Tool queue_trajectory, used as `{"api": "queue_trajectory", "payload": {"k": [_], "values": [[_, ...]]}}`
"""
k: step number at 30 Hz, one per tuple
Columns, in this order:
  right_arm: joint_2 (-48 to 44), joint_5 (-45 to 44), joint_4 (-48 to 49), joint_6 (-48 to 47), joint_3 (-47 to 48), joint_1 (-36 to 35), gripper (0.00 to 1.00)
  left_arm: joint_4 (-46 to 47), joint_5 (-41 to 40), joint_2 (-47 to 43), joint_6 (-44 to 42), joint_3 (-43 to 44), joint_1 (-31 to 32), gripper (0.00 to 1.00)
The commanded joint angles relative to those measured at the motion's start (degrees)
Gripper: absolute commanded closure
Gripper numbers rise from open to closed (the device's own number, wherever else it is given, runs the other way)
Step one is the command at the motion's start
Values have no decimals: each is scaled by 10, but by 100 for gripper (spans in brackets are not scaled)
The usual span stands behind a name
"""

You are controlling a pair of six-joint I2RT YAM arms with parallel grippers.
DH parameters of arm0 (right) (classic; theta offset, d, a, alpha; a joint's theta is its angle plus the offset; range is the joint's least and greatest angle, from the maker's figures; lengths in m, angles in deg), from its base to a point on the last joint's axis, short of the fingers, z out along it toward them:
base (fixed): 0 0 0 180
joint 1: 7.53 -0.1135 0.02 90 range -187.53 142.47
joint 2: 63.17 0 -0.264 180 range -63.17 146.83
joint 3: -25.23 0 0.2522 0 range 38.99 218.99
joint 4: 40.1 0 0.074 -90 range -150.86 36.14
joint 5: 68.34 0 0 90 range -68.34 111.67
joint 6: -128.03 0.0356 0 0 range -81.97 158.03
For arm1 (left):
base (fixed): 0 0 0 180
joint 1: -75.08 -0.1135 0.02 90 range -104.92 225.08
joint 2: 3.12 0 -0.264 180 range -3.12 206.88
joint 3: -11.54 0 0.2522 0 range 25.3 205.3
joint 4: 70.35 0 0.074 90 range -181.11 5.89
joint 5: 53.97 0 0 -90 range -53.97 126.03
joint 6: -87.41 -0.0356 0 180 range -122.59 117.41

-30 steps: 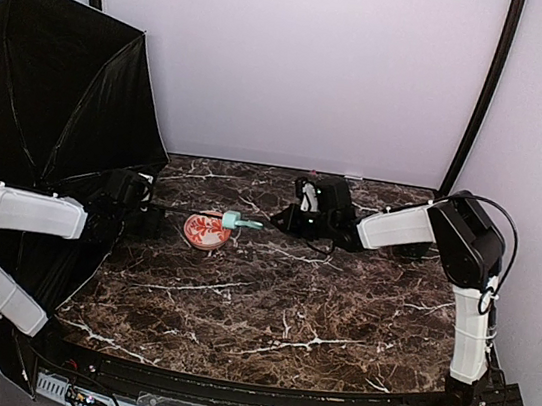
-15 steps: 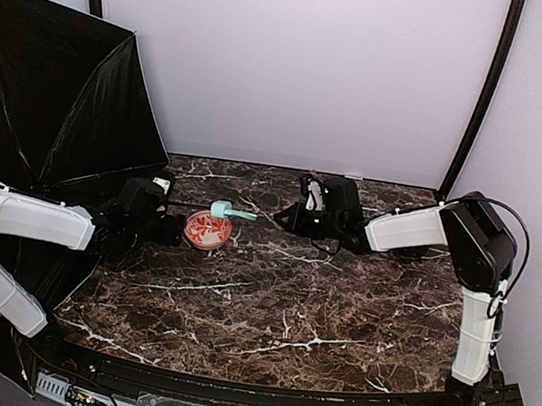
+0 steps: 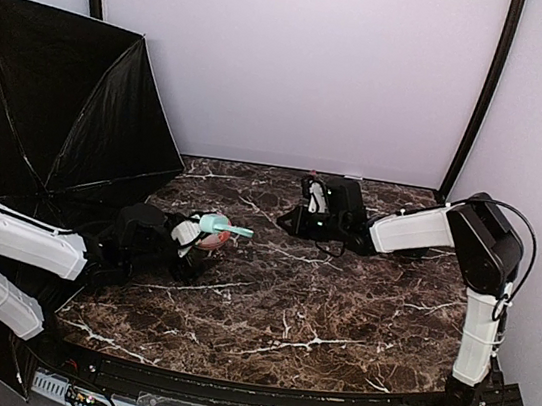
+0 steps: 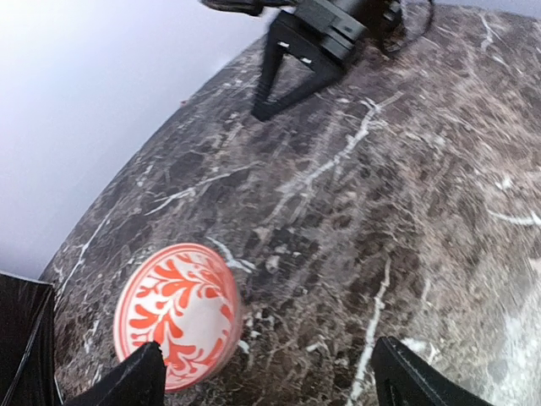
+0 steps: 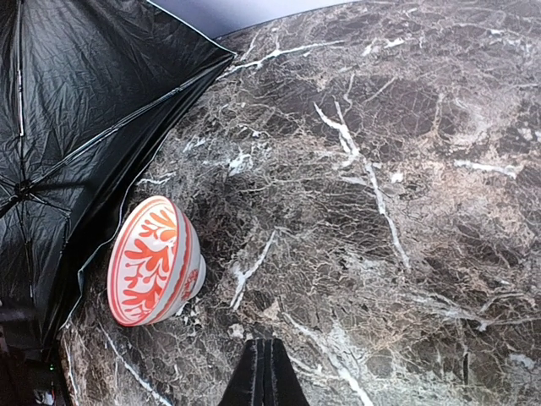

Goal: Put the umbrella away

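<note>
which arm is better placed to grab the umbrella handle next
Left, probably: the left gripper, open, sits close to the mint handle of the umbrella; the right gripper is shut and farther off.

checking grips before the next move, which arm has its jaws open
The left arm: its jaws stand wide apart with nothing between them, beside the orange-and-white bowl. On the right arm the jaws are shut.

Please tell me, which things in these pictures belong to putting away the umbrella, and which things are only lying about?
Belongs to the job:
- umbrella, open at the left, black underside showing
- its mint handle

Only lying about:
- orange-and-white bowl, close beside the umbrella, on the marble table
</note>
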Motion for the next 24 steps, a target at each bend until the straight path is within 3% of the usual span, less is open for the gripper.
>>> {"api": "queue_trajectory", "payload": {"k": [1,5,8,13,16,17,19,24], "values": [[-31,5,5,-18,-11,2,100,13,103,10,-122,-11,25,13],[-44,3,5,-24,-22,4,100,31,96,0,-117,-16,35,13],[-51,-1,5,-27,-30,6,100,64,125,-15,-165,-63,39,14],[-62,-2,2,-30,-35,10,100,49,45,43,-264,-79,63,23],[-69,-4,-8,-37,-35,12,100,60,-16,75,-268,-73,67,24],[-72,-6,-9,-39,-51,13,100,48,-56,89,-252,-55,66,28],[-80,-7,-6,-39,-61,16,100,11,-136,120,-200,0,60,45],[-99,-9,-4,-40,-76,22,100,-75,-136,126,-28,63,40,69]]}}
